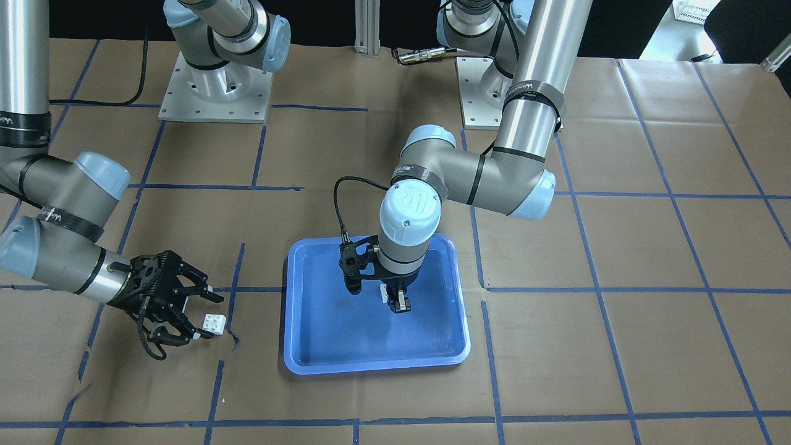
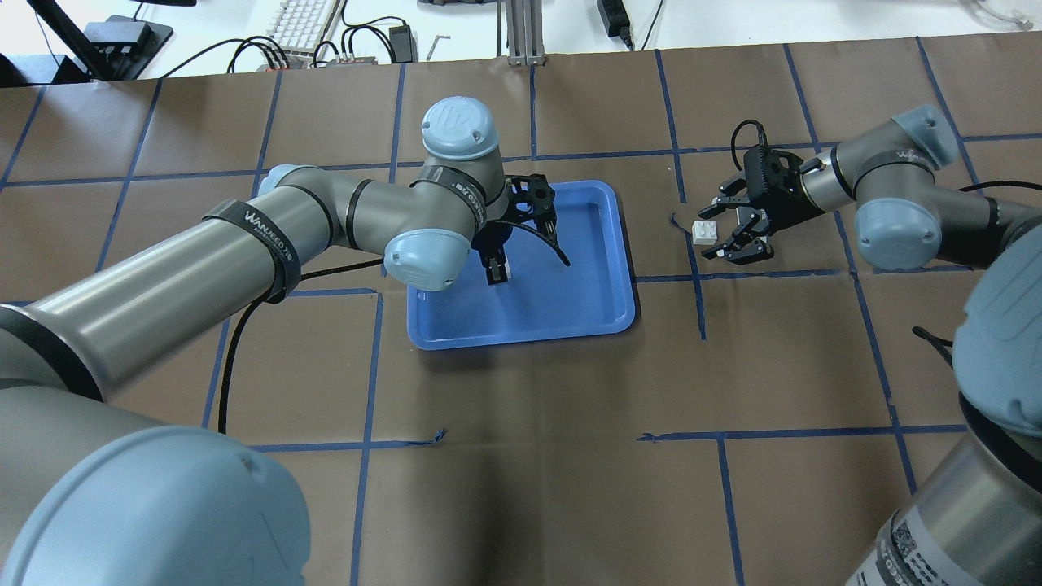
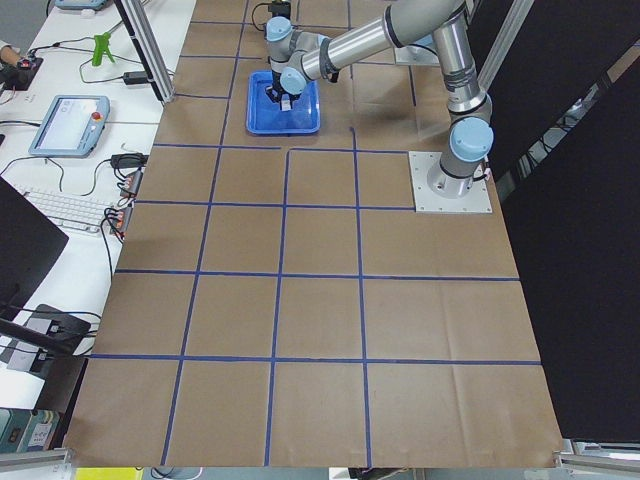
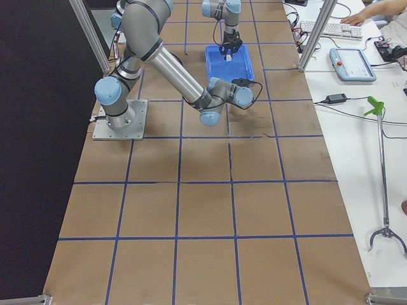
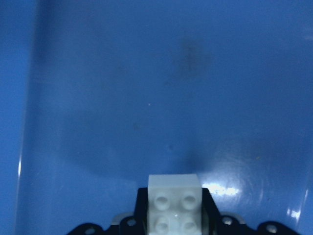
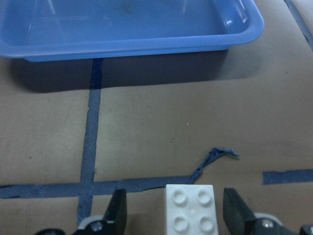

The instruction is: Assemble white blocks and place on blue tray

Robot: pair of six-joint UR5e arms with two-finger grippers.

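My left fingers [image 1: 400, 304] clamp one block [image 5: 174, 203] over the tray [image 1: 346, 337]; right fingers [image 1: 209, 317], apart, flank the other block [image 6: 190, 214]: likely light, slick, grip sides

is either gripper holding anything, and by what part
Left gripper holds a white block by two opposite sides. Right gripper is open around the other block, not gripping it.

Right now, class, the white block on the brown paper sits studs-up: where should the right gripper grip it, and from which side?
Probably grip the white block by its two flat opposite side walls, coming low from the side away from the blue tray: the right gripper sits there, open fingers flanking it, and the studs stay free.
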